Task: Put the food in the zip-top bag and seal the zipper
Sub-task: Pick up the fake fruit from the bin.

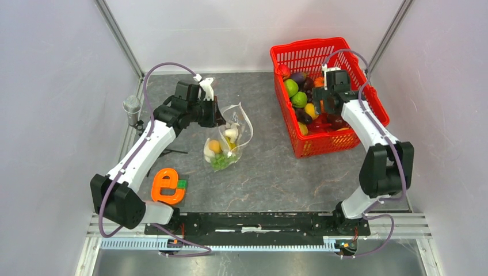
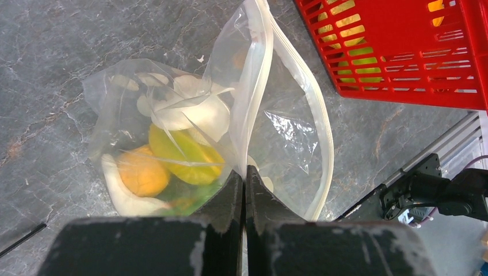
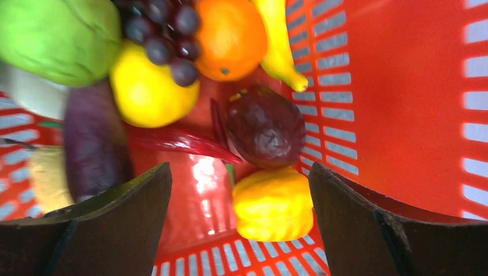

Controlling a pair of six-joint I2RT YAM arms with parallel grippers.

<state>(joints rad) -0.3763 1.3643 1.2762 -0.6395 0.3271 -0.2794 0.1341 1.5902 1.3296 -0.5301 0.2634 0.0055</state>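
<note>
The zip-top bag lies on the grey table with its mouth gaping, and orange, yellow-green and white food shows through it. My left gripper is shut on one lip of the bag by its mouth. The zipper curves round the far lip. My right gripper hangs open inside the red basket, low over the food. A ridged yellow piece sits between its fingers, nearer the right one. Beyond it are a dark purple round piece and a red chili.
More food fills the basket: lemon, grapes, orange, banana, a green piece, an eggplant. An orange e-shaped toy lies front left, and a grey cylinder stands at the left edge.
</note>
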